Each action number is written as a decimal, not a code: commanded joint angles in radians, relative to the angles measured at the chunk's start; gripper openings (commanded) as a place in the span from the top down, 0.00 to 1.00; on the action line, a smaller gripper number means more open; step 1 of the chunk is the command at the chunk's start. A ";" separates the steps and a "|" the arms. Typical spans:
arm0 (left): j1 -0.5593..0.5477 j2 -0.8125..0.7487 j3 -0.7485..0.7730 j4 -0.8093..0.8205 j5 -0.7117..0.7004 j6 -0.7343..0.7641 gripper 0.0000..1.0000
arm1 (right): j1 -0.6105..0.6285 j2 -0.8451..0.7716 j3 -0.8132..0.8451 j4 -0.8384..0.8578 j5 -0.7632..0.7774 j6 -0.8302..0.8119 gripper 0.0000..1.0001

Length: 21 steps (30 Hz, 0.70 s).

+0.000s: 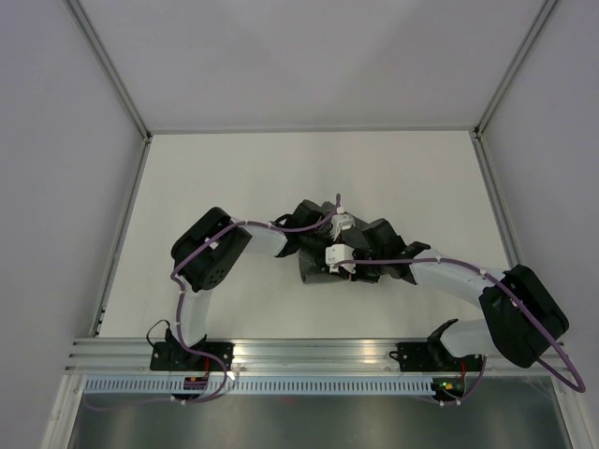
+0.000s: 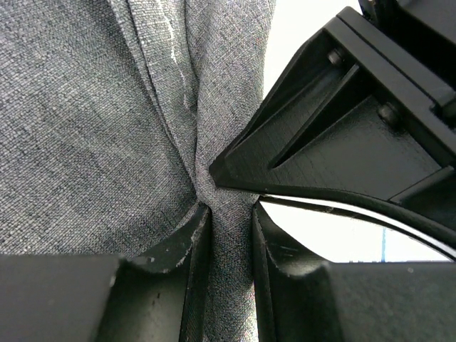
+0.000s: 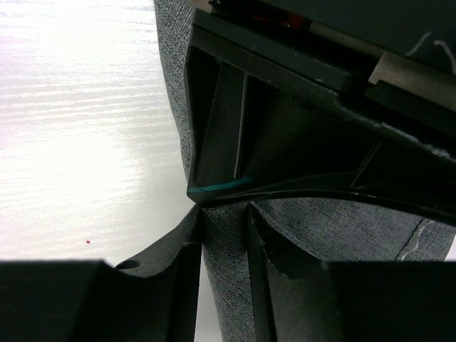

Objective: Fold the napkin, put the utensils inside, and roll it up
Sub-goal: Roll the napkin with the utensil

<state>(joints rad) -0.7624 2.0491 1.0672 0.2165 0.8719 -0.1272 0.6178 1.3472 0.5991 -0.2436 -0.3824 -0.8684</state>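
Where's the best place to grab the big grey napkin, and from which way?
Probably a gathered ridge by its stitched edge, coming down from above. The napkin is bunched into thin folds that closing jaws can pinch, while flat cloth gives nothing to catch. The left pincer clamps such a fold, and the right pincer has one between its open jaws.

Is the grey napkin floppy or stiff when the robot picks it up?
Probably floppy: the napkin bunches into soft folds where the left gripper pinches it. Likely light too, since the left gripper holds it by just a thin fold. Its woven surface looks grippy, not slippery.
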 commanded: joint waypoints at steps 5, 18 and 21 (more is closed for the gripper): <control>0.006 0.057 -0.038 -0.131 -0.068 0.001 0.82 | 0.003 0.063 0.015 -0.062 -0.004 -0.012 0.52; 0.012 0.057 -0.050 -0.105 -0.070 -0.009 0.85 | 0.003 0.087 0.025 -0.068 -0.006 -0.014 0.67; 0.014 0.034 -0.073 -0.062 -0.077 -0.029 0.74 | 0.003 0.099 0.037 -0.092 -0.009 -0.018 0.73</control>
<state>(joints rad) -0.7532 2.0518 1.0576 0.2344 0.8852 -0.1421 0.6178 1.4082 0.6262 -0.2554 -0.3840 -0.8936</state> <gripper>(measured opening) 0.313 0.356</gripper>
